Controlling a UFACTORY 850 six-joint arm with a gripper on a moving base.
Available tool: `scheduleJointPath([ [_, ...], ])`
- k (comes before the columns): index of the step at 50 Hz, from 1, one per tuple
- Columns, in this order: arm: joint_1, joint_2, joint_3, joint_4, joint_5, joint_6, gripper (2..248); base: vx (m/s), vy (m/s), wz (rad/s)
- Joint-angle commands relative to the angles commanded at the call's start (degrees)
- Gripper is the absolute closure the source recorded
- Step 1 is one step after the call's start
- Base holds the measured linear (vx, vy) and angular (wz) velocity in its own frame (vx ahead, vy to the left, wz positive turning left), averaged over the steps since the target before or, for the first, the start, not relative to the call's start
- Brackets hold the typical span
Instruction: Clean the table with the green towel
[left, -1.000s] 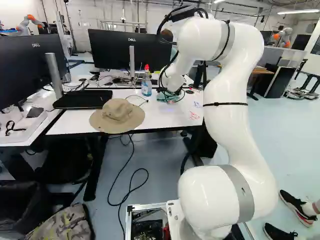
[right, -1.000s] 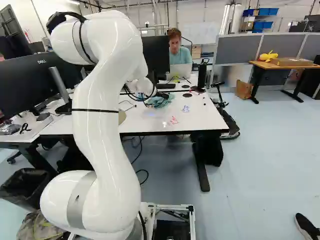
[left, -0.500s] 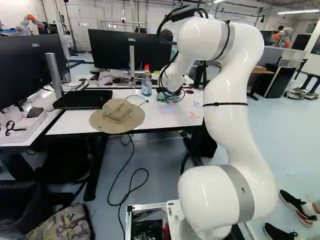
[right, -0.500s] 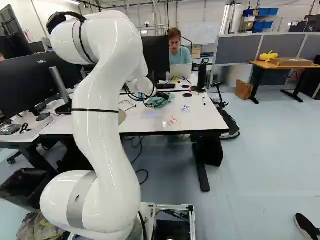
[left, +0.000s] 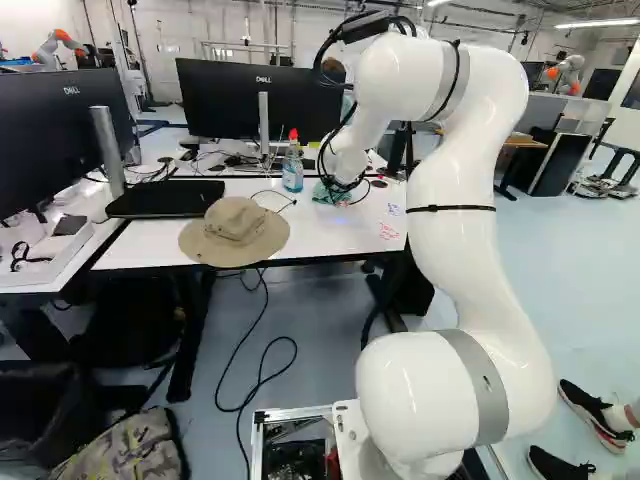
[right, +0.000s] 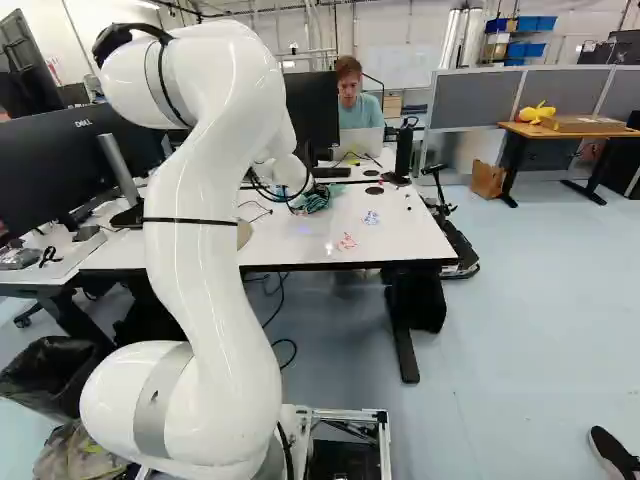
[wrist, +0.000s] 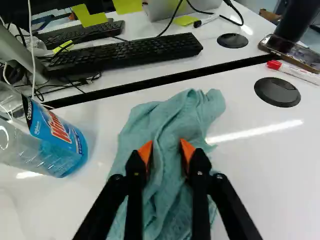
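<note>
Pinching a raised fold of the green towel (wrist: 172, 120), the black gripper (left: 337, 186) has one orange pad on each side of the cloth, both touching it. The towel lies bunched and wrinkled on the white table (wrist: 265, 175), spreading out under the fingers and ahead of them, with one rounded lump reaching forward past the tips

In the left base view the spray bottle (wrist: 55, 140) stands upright just left of the gripper, blue liquid inside and a red top on it; it is near the towel but apart from it. Ahead of the cloth runs the dark seam between two tabletops, and past that sits a black keyboard (wrist: 125, 55). On the other side of the towel from the bottle is a black round disc (wrist: 277, 92) set in the tabletop, with a red-capped marker (wrist: 295, 72) and a phone (wrist: 292, 50) a bit farther on

Nearer the base, a tan hat (left: 235, 225) rests at the table's near edge (brim spread wide, crown up). To the right of the hat in the left base view, red scribbles (left: 388, 231) and blue scribbles (left: 394, 209) show on the white surface, both clear of the towel
</note>
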Motion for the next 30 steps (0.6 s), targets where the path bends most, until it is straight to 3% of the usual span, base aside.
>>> scheduleJointPath([
  [4, 0.0, 0.0, 0.0, 0.0, 0.0, 0.0, 154, 0.0, 0.0, 0.0],
  [5, 0.0, 0.0, 0.0, 0.0, 0.0, 0.0, 192, 0.0, 0.0, 0.0],
  [9, 0.0, 0.0, 0.0, 0.0, 0.0, 0.0, 192, 0.0, 0.0, 0.0],
  [10, 0.0, 0.0, 0.0, 0.0, 0.0, 0.0, 216, 0.0, 0.0, 0.0],
  [30, 0.0, 1.0, 0.3, 0.0, 0.0, 0.0, 223, 0.0, 0.0, 0.0],
])
